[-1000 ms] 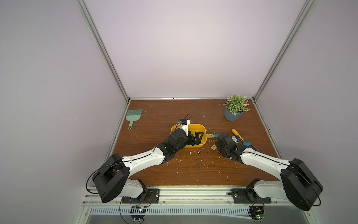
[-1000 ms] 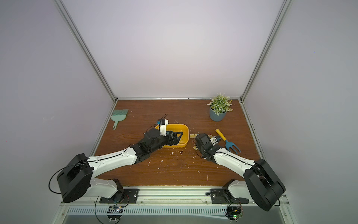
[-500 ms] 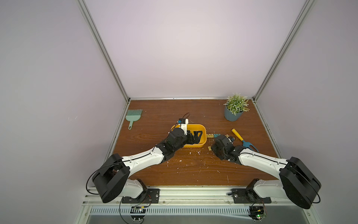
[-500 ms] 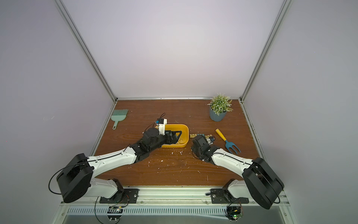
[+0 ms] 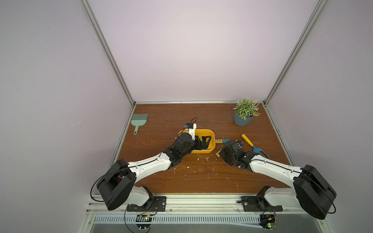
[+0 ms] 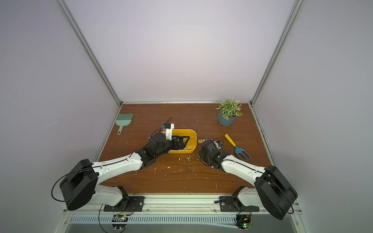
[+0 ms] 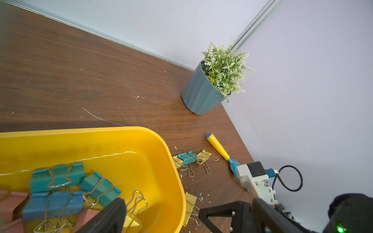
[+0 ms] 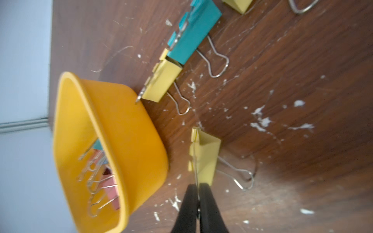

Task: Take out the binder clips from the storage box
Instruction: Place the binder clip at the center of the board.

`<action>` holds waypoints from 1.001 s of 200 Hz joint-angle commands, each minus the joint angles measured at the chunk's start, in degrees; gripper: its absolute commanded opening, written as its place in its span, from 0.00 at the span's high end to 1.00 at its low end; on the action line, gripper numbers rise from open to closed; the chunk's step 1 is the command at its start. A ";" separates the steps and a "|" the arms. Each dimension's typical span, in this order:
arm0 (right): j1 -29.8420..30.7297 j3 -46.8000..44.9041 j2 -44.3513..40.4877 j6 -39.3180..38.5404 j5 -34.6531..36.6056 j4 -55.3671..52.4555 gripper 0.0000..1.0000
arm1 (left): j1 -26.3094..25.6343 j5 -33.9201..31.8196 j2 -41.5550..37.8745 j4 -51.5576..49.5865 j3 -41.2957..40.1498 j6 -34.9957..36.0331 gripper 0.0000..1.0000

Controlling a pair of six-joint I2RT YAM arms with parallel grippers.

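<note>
Top views: L tool (image 5: 204,141) still wide open inside the storage box (image 5: 203,133), same spot as 1 s ago. R arm (image 5: 268,167) has edged a bit toward the box. L wrist: binder clips (image 7: 58,177) piled in the box, pink, teal, yellow, w/ a row of three clips (image 7: 188,159) on the tabletop (image 7: 80,80) just outside it. R wrist: R tool (image 8: 198,193) closed, pinching the wire handle of a yellow clip (image 8: 205,157) lying beside the box wall.

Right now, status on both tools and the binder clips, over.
Left tool open over storage box. Right tool shut on yellow clip handle, beside box. Binder clips left inside. Nothing in the way.
</note>
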 commanded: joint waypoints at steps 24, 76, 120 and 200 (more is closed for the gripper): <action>0.29 -2.81 -3.15 11.27 2.63 1.53 1.00 | 0.65 0.37 0.26 0.74 -0.26 -0.23 0.00; 0.87 -6.33 -5.88 29.42 8.22 6.36 1.00 | 0.65 0.84 0.35 0.96 -0.17 -0.40 0.00; 1.53 -4.18 -1.04 33.76 8.52 8.01 1.00 | 0.73 0.71 0.01 0.63 -0.12 -0.22 0.00; 3.33 -1.87 3.46 38.14 10.90 5.65 0.94 | 0.76 0.28 -0.62 -0.30 -0.12 0.29 0.00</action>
